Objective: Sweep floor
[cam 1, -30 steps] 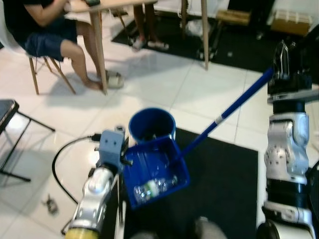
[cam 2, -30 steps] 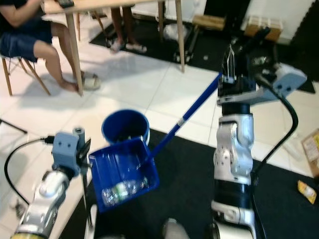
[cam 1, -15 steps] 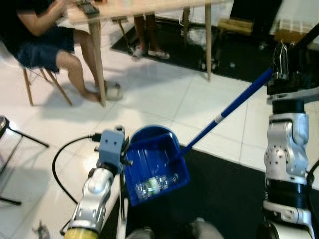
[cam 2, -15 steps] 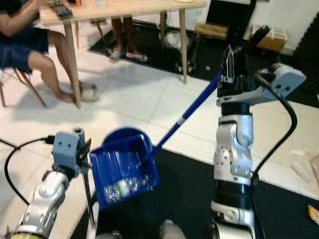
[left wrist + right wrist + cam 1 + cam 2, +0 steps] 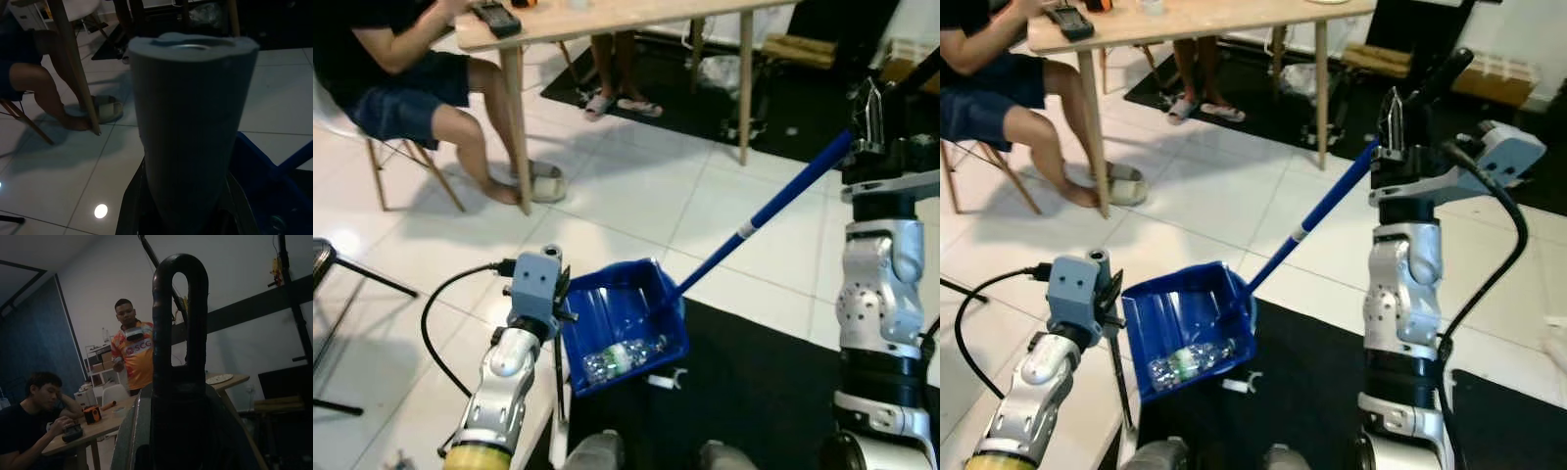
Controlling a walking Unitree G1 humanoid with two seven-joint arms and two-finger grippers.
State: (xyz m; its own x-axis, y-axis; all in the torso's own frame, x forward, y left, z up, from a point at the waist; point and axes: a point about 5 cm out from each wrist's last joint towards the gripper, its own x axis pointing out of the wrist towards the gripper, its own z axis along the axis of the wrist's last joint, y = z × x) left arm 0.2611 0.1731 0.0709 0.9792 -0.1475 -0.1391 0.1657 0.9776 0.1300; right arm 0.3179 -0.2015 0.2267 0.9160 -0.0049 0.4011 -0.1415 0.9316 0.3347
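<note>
The dustpan (image 5: 625, 323) hangs tilted just above the far left corner of the black mat (image 5: 764, 382), the crushed bottle (image 5: 619, 357) lying at its low near end. The left gripper (image 5: 183, 196) is clamped round the grey foam grip (image 5: 191, 122) of the broom's upright handle, while the right one keeps the pan off the floor. A small white scrap (image 5: 667, 378) lies on the mat just beside the pan's low end, apparently not yet collected.

The pan's handle (image 5: 764, 211) runs as a long slant from the pan up and away to the right gripper (image 5: 1393, 132), high beside the right arm. Its lower end is fixed to the pan. The right fingers seem closed on the black looped handle end (image 5: 178, 333), holding up the pan.
</note>
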